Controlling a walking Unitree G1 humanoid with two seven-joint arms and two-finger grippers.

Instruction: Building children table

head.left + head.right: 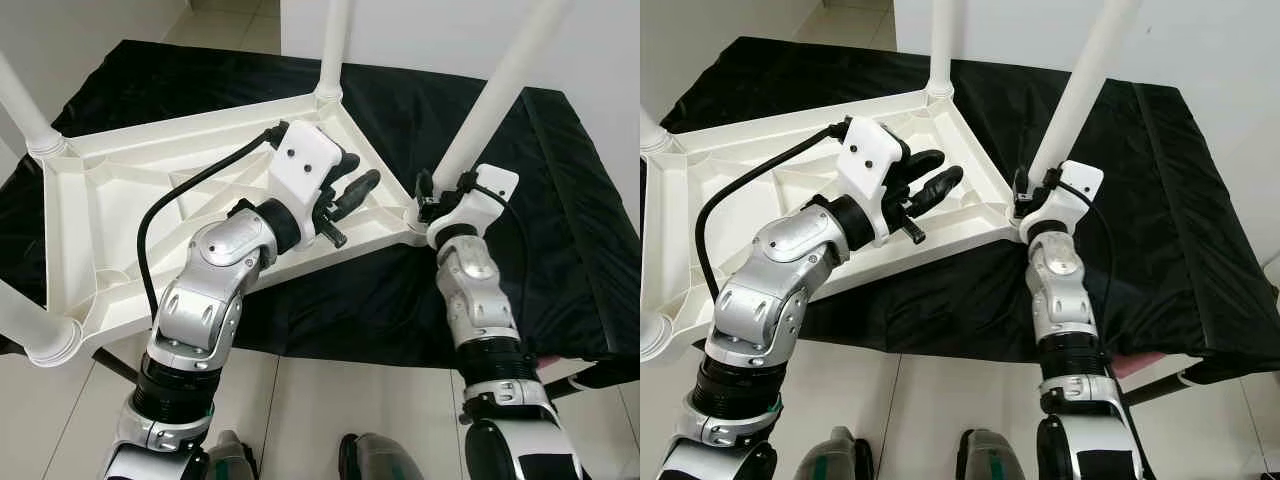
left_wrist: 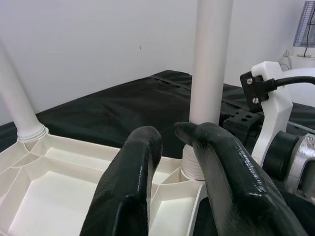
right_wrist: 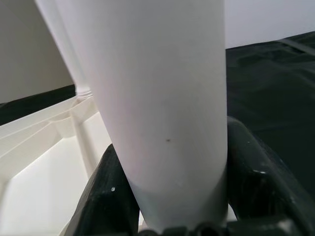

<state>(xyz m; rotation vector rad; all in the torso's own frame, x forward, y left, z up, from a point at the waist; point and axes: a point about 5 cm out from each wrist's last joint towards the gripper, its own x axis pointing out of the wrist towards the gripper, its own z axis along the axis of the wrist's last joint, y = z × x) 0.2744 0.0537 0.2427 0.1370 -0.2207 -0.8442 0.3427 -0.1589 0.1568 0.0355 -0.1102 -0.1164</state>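
Tabletop (image 1: 120, 190): white ribbed plastic, upside down on the black-covered desk (image 1: 560, 200); likely light, stiff, slippery.
Leg (image 1: 490, 100): upright in the tabletop's near right corner socket; best gripped low.
Right gripper (image 1: 440, 195): clamped around that leg's base.
Left gripper (image 1: 930, 185): fingers narrowly parted, empty, above the tabletop's right rim.

Black cloth (image 1: 560, 200): lying draped over the work surface, spanning the upper and right frame (creased along the right side). White wall (image 2: 98, 44): standing behind. Pale tiled floor (image 1: 330, 410): showing along the lower frame.
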